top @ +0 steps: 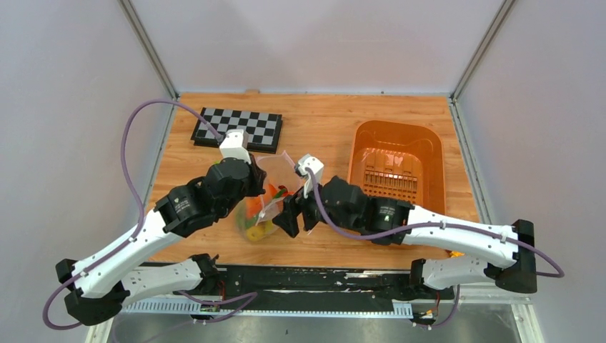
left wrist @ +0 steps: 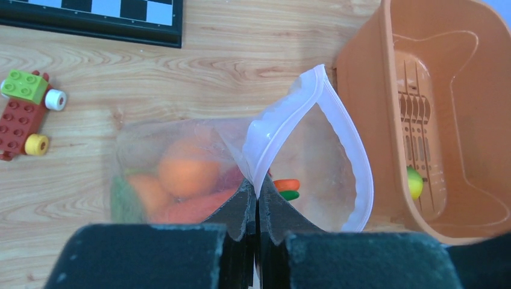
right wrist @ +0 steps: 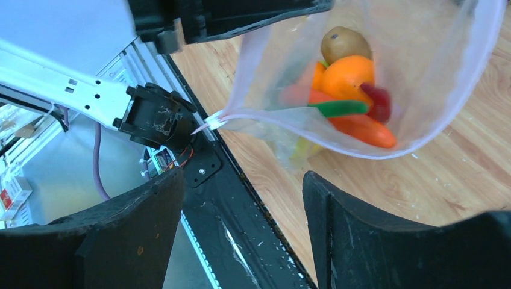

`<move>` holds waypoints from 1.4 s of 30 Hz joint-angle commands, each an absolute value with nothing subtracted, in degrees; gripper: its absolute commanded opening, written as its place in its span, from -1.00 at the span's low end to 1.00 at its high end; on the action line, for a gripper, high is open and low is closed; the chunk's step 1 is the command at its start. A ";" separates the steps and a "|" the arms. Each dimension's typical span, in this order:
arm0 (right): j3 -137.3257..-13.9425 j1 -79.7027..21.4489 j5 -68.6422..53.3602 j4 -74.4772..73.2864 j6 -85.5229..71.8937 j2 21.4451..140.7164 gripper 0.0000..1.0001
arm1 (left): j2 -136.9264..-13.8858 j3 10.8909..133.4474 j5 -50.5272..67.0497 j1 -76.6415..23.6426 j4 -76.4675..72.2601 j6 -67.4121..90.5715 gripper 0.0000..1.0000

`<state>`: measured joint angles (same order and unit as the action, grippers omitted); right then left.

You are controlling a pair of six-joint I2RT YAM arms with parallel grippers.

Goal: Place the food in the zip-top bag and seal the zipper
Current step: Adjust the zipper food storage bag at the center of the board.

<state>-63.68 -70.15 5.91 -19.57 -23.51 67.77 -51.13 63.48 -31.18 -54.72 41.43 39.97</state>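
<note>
The clear zip-top bag (top: 277, 174) stands near the table's front middle, between my two grippers. My left gripper (left wrist: 258, 194) is shut on the bag's rim at the pale pink zipper (left wrist: 352, 150) and holds the mouth up and gaping. The food is inside the bag: an orange ball (left wrist: 187, 171), a carrot (right wrist: 364, 128), a red chilli (right wrist: 378, 101), a green piece (right wrist: 338, 108) and a brownish piece (right wrist: 344, 43). My right gripper (right wrist: 241, 208) is open and empty, just right of the bag (right wrist: 458, 78) and below it, over the table top.
An orange basket (top: 357, 153) stands at the right, close to the bag, and a yellow-green piece (left wrist: 413, 182) lies in it. A checkerboard (top: 239, 128) lies at the back left. A block toy (left wrist: 27, 111) lies left of the bag. The black front rail (right wrist: 229, 223) is along the table's near edge.
</note>
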 commanded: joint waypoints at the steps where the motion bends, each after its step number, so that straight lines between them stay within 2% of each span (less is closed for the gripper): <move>1: -66.72 -76.38 24.67 -18.37 -28.57 69.76 0.41 | -52.21 67.36 -33.58 -54.62 38.55 44.94 -0.95; 6: -66.31 -82.10 34.95 -12.80 -30.45 70.92 0.40 | -53.55 67.53 -32.29 -54.66 38.05 48.41 -0.95; 13: -71.57 -86.50 45.26 -16.11 -36.40 78.92 0.33 | -52.71 64.45 -30.02 -54.67 35.15 50.76 -0.95; 16: -72.82 -87.92 49.00 -19.12 -41.03 81.10 0.27 | -52.62 63.75 -28.89 -54.66 32.83 49.58 -0.95; 19: -72.47 -88.09 54.00 -21.85 -47.05 82.62 0.09 | -52.78 63.70 -27.79 -54.65 32.15 49.08 -0.94; 22: -72.80 -88.07 54.14 -23.28 -49.18 84.26 0.03 | -51.95 63.04 -27.30 -54.65 32.11 48.38 -0.94; 30: -68.23 -88.37 57.72 -22.13 -46.41 82.07 -0.90 | -47.26 57.07 -26.77 -54.67 29.47 48.08 -0.94; 32: -64.84 -88.42 56.87 -18.19 -41.85 79.57 -1.00 | -46.10 54.81 -26.33 -54.67 27.29 46.95 -0.90; 34: -60.53 -88.42 54.10 -12.26 -34.75 75.48 -1.00 | -45.23 53.19 -25.45 -54.67 25.12 46.03 -0.76; 35: -59.27 -88.34 52.31 -10.48 -32.27 73.60 -1.00 | -44.88 52.70 -24.53 -54.67 24.17 45.28 -0.61; 36: -58.46 -88.29 50.69 -10.26 -30.29 71.67 -1.00 | -44.58 52.73 -24.26 -54.67 24.17 44.32 -0.38; 38: -57.85 -88.06 47.92 -11.45 -26.63 67.69 -1.00 | -43.81 53.30 -25.01 -54.67 25.28 42.95 0.26; 40: -58.11 -87.37 43.00 -12.32 -21.81 64.01 -1.00 | -42.85 54.40 -26.68 -54.67 26.20 41.03 0.77; 41: -58.35 -86.83 40.18 -12.61 -19.37 62.24 -1.00 | -42.35 55.12 -26.88 -54.67 26.01 39.53 0.94; 42: -58.80 -85.93 35.24 -13.22 -16.98 60.83 -1.00 | -41.98 56.17 -26.64 -54.67 25.75 37.44 0.99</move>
<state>-57.17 -87.64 47.24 -16.40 -29.95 67.94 -44.38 52.36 -24.88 -54.74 28.27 43.44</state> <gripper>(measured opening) 0.113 0.930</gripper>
